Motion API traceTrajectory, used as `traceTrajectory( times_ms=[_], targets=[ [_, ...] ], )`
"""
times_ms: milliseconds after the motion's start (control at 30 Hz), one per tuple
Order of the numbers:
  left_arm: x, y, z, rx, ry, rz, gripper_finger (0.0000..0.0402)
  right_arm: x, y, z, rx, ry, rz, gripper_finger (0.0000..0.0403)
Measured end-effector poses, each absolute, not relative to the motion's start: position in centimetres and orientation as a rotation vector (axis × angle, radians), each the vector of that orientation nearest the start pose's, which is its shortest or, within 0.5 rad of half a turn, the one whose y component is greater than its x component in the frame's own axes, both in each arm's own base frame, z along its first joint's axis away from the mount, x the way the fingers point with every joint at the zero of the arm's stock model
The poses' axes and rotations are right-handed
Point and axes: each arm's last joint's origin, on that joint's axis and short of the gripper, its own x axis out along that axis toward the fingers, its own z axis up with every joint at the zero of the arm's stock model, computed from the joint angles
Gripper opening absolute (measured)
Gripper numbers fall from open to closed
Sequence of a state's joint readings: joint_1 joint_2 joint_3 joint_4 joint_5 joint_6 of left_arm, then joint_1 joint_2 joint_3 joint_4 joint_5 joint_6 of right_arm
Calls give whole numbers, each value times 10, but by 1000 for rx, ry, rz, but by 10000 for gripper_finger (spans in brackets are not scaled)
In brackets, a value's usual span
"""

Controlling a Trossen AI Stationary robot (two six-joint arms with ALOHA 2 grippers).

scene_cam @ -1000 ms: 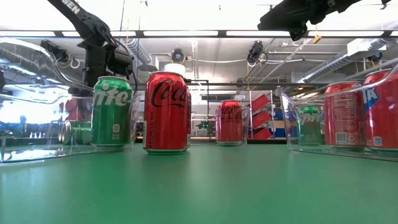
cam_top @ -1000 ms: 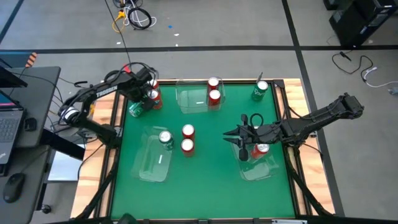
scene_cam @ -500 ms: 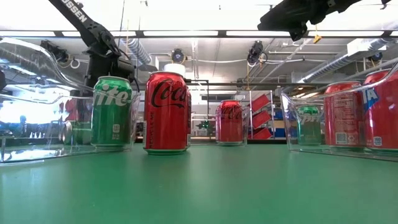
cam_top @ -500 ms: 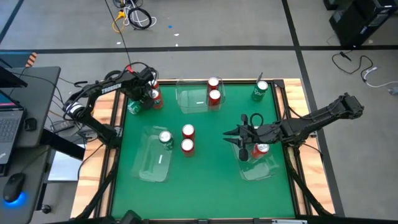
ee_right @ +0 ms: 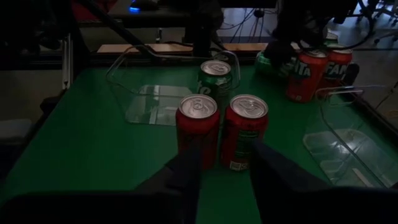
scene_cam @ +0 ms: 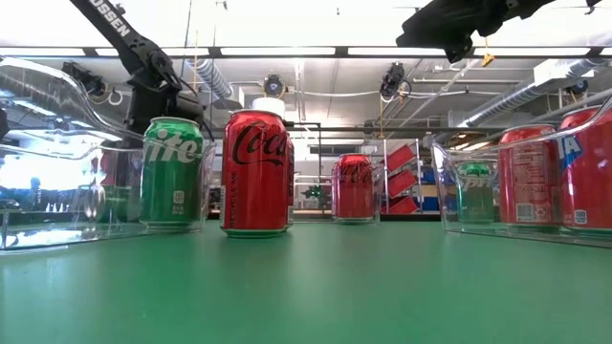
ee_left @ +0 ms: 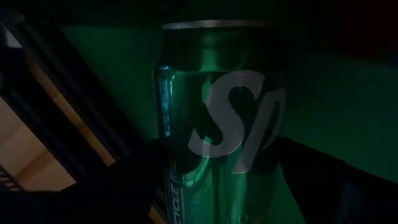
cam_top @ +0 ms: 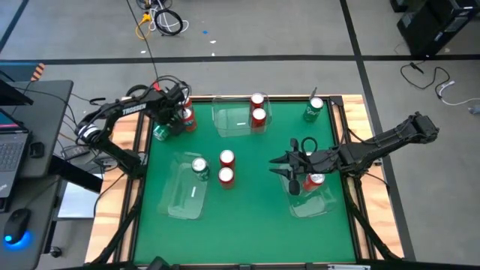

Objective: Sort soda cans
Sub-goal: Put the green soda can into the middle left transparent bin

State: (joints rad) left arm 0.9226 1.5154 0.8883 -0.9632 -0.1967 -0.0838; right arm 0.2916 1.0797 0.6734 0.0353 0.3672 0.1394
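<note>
A green soda can (ee_left: 217, 118) lies on its side on the green mat at the table's far left corner (cam_top: 159, 133). My left gripper (cam_top: 168, 121) points down over it, open, with one finger (ee_left: 124, 186) on each side of the can's body. I see no plain touch. Two red cans (cam_top: 186, 117) stand right beside it. My right gripper (cam_top: 276, 166) hangs open above the mat right of centre, with nothing between its fingers (ee_right: 186, 171). Two red cans (cam_top: 226, 166) stand mid-table. A green can (cam_top: 199, 166) stands in the near left tray (cam_top: 184, 199).
A clear tray (cam_top: 231, 121) at the far middle has two red cans (cam_top: 258, 108) at its right end. A green can (cam_top: 313, 109) stands at the far right corner. The right tray (cam_top: 313, 202) holds a red can (cam_top: 316, 180). Bare mat lies along the near edge.
My left gripper has sunk toward the green can lying at the far left corner, and its fingers now stand around it. The right arm has kept still.
</note>
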Motion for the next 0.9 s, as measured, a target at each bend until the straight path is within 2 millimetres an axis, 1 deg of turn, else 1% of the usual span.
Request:
traceTrajectory(
  times_ms=[167,267,500,600,767,900],
  targets=[
    [138,192,173,-650,1517,931,319,226,57,260,18,345,-97,135],
    [138,192,173,-640,1522,942,312,226,57,260,18,345,-97,138],
    [138,190,173,-632,1540,938,260,226,57,260,18,345,-97,138],
    [136,187,175,-634,1557,930,252,226,57,260,18,345,-97,139],
    [129,178,184,-642,1573,921,251,226,57,260,18,345,-96,138],
    [122,168,198,-643,1567,925,249,226,57,260,19,344,-96,139]
  ],
)
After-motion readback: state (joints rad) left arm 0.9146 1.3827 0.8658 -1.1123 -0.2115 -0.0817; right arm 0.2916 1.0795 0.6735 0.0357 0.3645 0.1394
